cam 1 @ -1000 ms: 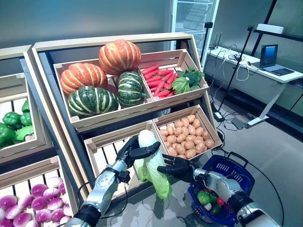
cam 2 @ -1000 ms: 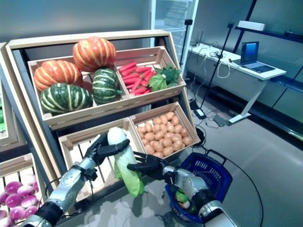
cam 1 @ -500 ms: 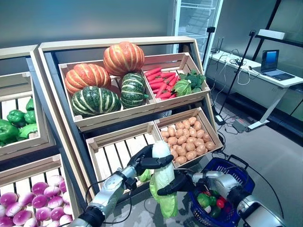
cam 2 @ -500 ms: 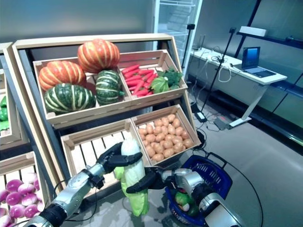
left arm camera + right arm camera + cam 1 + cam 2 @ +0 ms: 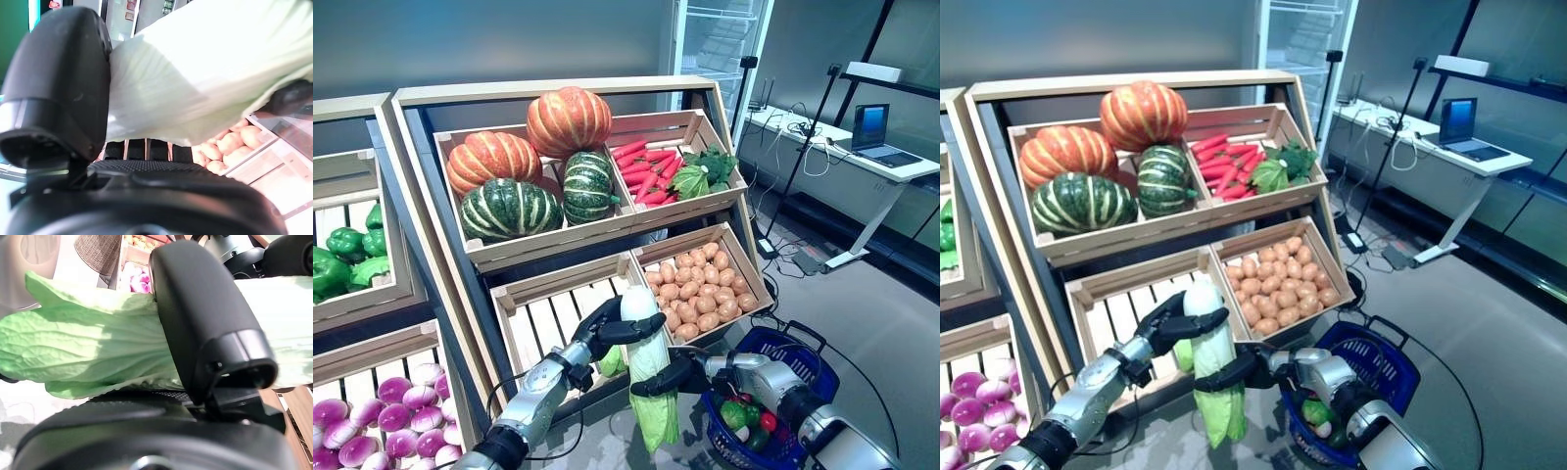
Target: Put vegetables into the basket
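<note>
Napa cabbage (image 5: 648,367): one head, held upright in the air in front of the nearly empty lower-left crate (image 5: 563,318), white stem end up, green leaves hanging down; positioned at about 9 o'clock from the basket and not yet over it. Left hand (image 5: 612,328): fingers and thumb curled round the white upper end of the cabbage, the thumb pressed on its side in the left wrist view. Right hand (image 5: 668,375): fingers wrapped round the cabbage's middle just below the left hand, thumb lying across the leaves in the right wrist view. Blue basket (image 5: 803,367): on the floor at 4 o'clock from the shelf, black handle raised, already holding a green pepper (image 5: 735,412) and a red item (image 5: 766,420) too small to identify. Wooden shelf unit (image 5: 548,90), contents by crate: upper left, two orange pumpkins (image 5: 568,119) and two green striped squashes (image 5: 509,209); upper right, red carrots (image 5: 644,169) with a leafy green vegetable (image 5: 700,168) at their 3 o'clock; lower right, potatoes (image 5: 699,287). Neighbouring unit at 9 o'clock: green peppers (image 5: 340,257) above, purple-and-white turnips (image 5: 362,431) below. Background at 2 o'clock: white desk (image 5: 862,157) bearing an open laptop (image 5: 873,121).
</note>
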Motion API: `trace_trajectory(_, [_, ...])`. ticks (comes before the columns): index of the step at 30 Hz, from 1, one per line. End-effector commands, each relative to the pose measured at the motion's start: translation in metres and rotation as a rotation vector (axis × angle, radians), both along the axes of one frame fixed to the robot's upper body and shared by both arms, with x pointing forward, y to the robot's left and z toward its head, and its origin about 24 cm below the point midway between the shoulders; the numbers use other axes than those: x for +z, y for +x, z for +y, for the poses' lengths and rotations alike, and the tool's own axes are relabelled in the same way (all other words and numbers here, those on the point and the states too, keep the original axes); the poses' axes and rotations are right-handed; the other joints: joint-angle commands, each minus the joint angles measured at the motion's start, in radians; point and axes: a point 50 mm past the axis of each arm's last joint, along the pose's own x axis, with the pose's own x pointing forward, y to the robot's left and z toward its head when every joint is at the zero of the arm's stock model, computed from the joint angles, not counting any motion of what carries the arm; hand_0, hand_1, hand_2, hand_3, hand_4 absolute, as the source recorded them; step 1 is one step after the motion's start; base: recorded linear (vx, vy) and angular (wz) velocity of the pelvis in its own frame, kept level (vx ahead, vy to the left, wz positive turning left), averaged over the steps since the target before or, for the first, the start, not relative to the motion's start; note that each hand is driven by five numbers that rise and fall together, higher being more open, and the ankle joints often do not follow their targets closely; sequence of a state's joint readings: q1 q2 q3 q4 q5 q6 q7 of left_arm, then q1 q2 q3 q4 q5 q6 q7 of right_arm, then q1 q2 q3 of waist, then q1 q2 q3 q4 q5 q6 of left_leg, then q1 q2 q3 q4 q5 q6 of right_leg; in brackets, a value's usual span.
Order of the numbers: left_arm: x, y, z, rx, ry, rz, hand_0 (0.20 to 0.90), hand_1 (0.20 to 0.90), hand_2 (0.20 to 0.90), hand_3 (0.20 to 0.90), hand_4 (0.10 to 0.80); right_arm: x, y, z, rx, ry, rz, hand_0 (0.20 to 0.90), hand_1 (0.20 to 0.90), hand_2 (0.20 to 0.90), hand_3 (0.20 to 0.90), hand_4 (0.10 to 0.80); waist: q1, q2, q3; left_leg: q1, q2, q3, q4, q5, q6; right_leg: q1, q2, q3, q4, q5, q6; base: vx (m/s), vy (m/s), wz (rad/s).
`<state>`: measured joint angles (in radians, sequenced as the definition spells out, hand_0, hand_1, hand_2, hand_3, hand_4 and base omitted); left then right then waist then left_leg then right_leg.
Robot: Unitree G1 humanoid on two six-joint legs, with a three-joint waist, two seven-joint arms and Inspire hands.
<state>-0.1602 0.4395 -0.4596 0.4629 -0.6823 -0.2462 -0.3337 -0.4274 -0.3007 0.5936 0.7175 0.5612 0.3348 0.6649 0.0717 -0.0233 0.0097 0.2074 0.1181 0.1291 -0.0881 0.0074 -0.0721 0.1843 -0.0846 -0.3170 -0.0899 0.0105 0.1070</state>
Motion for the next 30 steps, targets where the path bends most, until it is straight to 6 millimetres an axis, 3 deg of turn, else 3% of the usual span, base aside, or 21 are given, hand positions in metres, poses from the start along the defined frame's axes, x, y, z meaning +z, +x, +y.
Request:
trace_trajectory(1, [0.095, 0.039, -0.073, -0.187, -0.284, -0.402, 0.9, 0.9, 0.9, 0.9, 0.8, 0.036, 0.039, 0.025, -0.191, 0.138, -0.122, 0.3, 0.3, 0.3, 0.3, 0.4, -0.002, -0.016, -0.008, -0.009, -0.062, 0.012, 0.001, -0.082, 0.075, 0.03, 0.006, 0.032, 0.003, -0.056, -0.082, 0.0, 0.0, 0.0])
trace_trajectory(5, [0.092, 0.039, -0.059, -0.151, -0.203, -0.411, 0.9, 0.9, 0.9, 0.9, 0.8, 0.038, 0.041, 0.007, -0.259, 0.132, -0.145, 0.3, 0.3, 0.3, 0.3, 0.4, -0.008, -0.013, -0.006, -0.007, -0.06, 0.02, 0.001, -0.081, 0.075, 0.03, 0.007, 0.035, 0.003, -0.054, -0.08, 0.0, 0.0, 0.0])
trace_trajectory(8, [0.092, 0.041, -0.039, -0.107, -0.129, -0.43, 0.9, 0.9, 0.9, 0.9, 0.8, 0.036, 0.039, -0.019, -0.328, 0.113, -0.155, 0.3, 0.3, 0.3, 0.3, 0.4, -0.015, -0.012, -0.004, -0.007, -0.058, 0.028, 0.001, -0.081, 0.075, 0.026, 0.009, 0.041, 0.003, -0.051, -0.078, 0.0, 0.0, 0.0])
trace_trajectory(18, [0.104, 0.044, 0.057, 0.107, 0.287, -0.51, 0.9, 0.9, 0.9, 0.9, 0.8, 0.023, 0.014, -0.143, -0.661, -0.061, -0.158, 0.3, 0.3, 0.3, 0.3, 0.4, -0.047, -0.005, 0.015, -0.005, -0.048, 0.077, 0.001, -0.081, 0.072, 0.009, 0.012, 0.061, 0.003, -0.045, -0.07, 0.009, -0.015, -0.08])
trace_trajectory(25, [0.115, 0.043, 0.111, 0.258, 0.57, -0.538, 0.9, 0.9, 0.9, 0.9, 0.8, 0.02, -0.014, -0.207, -0.816, -0.176, -0.136, 0.3, 0.3, 0.3, 0.3, 0.4, -0.068, 0.003, 0.023, 0.005, -0.047, 0.102, 0.001, -0.085, 0.073, 0.009, 0.013, 0.08, 0.003, -0.048, -0.065, 0.045, -0.012, -0.17])
trace_trajectory(30, [0.141, 0.05, 0.127, 0.321, 1.004, -0.758, 0.9, 0.9, 0.9, 0.9, 0.8, 0.033, -0.01, -0.232, -0.928, -0.235, -0.191, 0.3, 0.3, 0.3, 0.3, 0.4, -0.082, 0.017, 0.052, 0.002, -0.045, 0.115, 0.001, -0.069, 0.068, -0.005, 0.009, 0.091, 0.016, -0.047, -0.067, 0.009, 0.005, -0.15])
